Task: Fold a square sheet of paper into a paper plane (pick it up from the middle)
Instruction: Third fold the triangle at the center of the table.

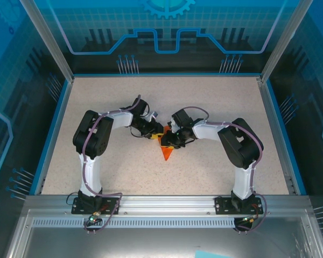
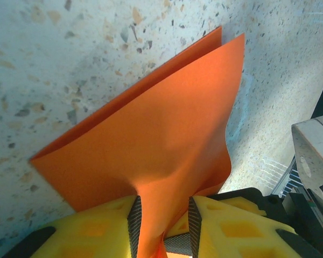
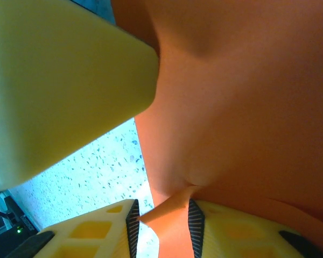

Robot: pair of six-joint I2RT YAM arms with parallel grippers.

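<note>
1. The paper plane (image 1: pixel 167 153) rests at the table's (image 1: pixel 215 102) middle, nose toward its near edge.
2. Right gripper (image 3: pixel 164 223), over mid-table: jaws narrowly apart around a fold; whether it grips, I cannot tell.
3. Left gripper (image 2: pixel 162 226), just beyond, has its jaws part open around the paper's edge, probably to steady it for creasing.

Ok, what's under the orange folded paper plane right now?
Around its edges the speckled light tabletop shows beneath the orange folded paper plane. Anything lying directly under the sheet is covered, so I cannot tell.
</note>
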